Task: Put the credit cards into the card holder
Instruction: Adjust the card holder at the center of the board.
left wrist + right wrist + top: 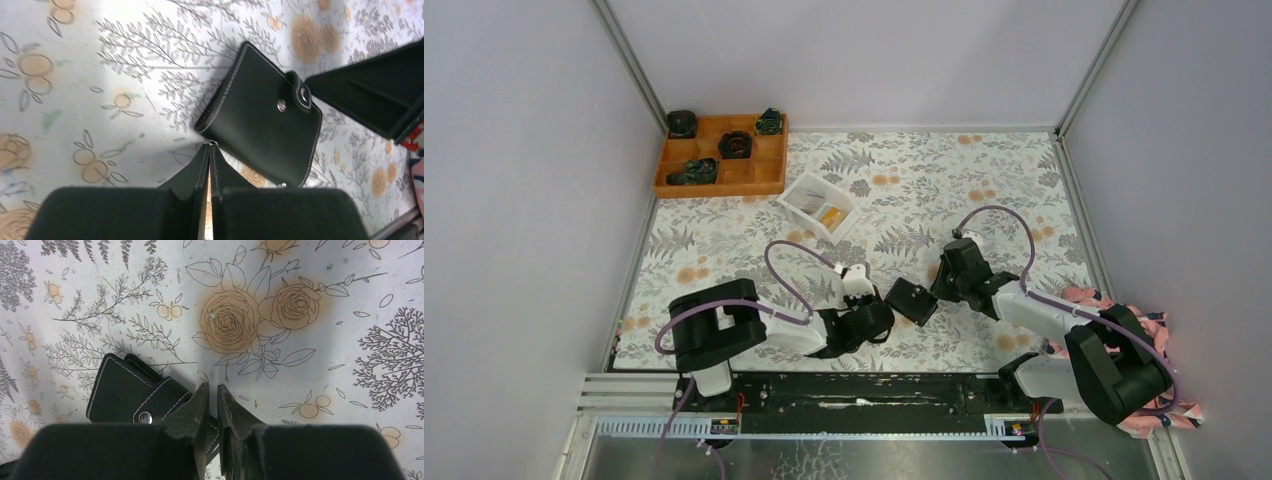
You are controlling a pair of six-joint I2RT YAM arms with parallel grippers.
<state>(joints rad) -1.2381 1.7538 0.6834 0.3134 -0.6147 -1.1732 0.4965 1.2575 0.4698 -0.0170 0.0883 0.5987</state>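
The card holder [911,300] is a black folding wallet that lies closed on the flowered cloth between my two grippers. Its clasp tab [301,93] is unsnapped. My left gripper [210,146] is shut, and its tips touch the holder's [260,115] near edge. My right gripper [213,388] is closed to a narrow slit, with the clasp-side edge of the holder [130,390] showing in that slit. The credit cards lie in the white tray [796,186]: a whitish one [805,199] and an orange-yellow one [832,216].
An orange compartmented box [721,175] holding dark objects stands at the back left. A pink patterned cloth [1159,325] lies by the right arm's base. Grey walls close in the mat on three sides.
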